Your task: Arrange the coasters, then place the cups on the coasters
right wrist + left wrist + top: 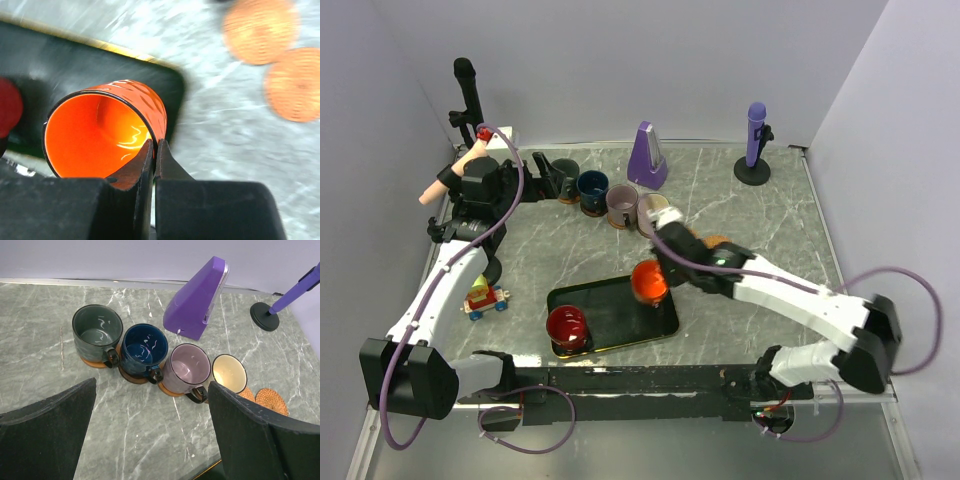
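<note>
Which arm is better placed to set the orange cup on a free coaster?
The right arm: its jaws grip the orange cup by its rim, two bare coasters close by. The left arm hangs open-jawed at the back left.

Four cups point(145, 347) stand in a row behind the tray point(620, 305), apparently on coasters point(92, 362).

No text, label or number can be read on anything here

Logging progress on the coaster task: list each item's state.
Green-grey cup: on coaster.
Navy cup: on coaster.
Lilac cup: on coaster.
Cream cup: upright.
Orange cup: gripped at rim.
Red cup: upright on tray.
Two coasters: bare.
Left gripper: open.
Right gripper: shut on orange cup.
</note>
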`<action>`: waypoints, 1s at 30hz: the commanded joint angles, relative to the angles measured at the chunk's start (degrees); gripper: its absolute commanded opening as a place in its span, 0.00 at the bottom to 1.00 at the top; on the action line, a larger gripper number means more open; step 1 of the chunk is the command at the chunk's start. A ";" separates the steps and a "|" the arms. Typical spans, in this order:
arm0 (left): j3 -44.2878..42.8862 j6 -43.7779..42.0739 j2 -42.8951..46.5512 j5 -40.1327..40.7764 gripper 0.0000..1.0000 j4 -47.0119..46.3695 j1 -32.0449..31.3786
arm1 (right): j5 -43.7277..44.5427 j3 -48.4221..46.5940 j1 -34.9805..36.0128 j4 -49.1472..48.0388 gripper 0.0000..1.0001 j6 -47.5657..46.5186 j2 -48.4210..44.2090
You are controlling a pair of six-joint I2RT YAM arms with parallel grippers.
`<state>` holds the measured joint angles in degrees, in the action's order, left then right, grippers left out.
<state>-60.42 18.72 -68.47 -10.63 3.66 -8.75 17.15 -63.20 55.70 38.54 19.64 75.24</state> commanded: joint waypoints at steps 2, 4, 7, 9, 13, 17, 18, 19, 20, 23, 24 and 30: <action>-0.05 -0.70 1.49 0.70 0.97 -2.70 -0.39 | 2.37 2.37 -8.05 -0.66 0.00 -4.25 -10.02; -0.05 -0.70 1.41 0.61 0.97 -2.78 -0.39 | 2.63 2.99 -10.95 -1.19 0.00 -6.36 -11.78; -0.05 -0.79 1.32 0.61 0.97 -2.78 -0.39 | 1.58 3.78 -15.35 -2.59 0.00 -8.56 -13.27; 0.04 -0.88 1.32 0.88 0.97 -2.78 -0.47 | -0.70 4.66 -18.51 -4.43 0.00 -9.70 -13.63; -0.05 -1.32 1.23 1.58 0.97 -2.52 -0.47 | -3.34 4.49 -23.44 -6.29 0.00 -11.37 -11.88; 0.13 -1.58 1.41 1.84 0.97 -2.52 -0.47 | -6.59 3.35 -27.48 -7.69 0.00 -12.78 -9.42; 0.04 -1.58 1.49 1.93 0.97 -2.52 -0.39 | -7.03 3.00 -28.27 -7.96 0.00 -13.22 -8.89; 0.04 -1.67 1.49 2.02 0.97 -2.52 -0.47 | -7.56 2.73 -28.80 -8.31 0.00 -13.57 -8.28; 0.04 -1.76 1.58 2.02 0.97 -2.52 -0.47 | -8.09 2.47 -29.24 -8.48 0.00 -13.92 -7.75; 0.04 -1.76 1.67 2.28 0.97 -2.61 -0.47 | -9.58 1.24 -30.91 -8.93 0.00 -14.63 -5.90; 0.04 -1.84 1.76 2.37 0.97 -2.61 -0.47 | -9.94 0.63 -31.35 -8.93 0.00 -14.72 -5.11; -0.05 -2.02 1.67 2.55 0.96 -2.43 -0.47 | -11.69 -1.39 -33.02 -10.68 0.00 -15.59 -1.07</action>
<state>-60.42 17.63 -68.45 -8.99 3.66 -8.99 7.49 -59.37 23.86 33.87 5.02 72.82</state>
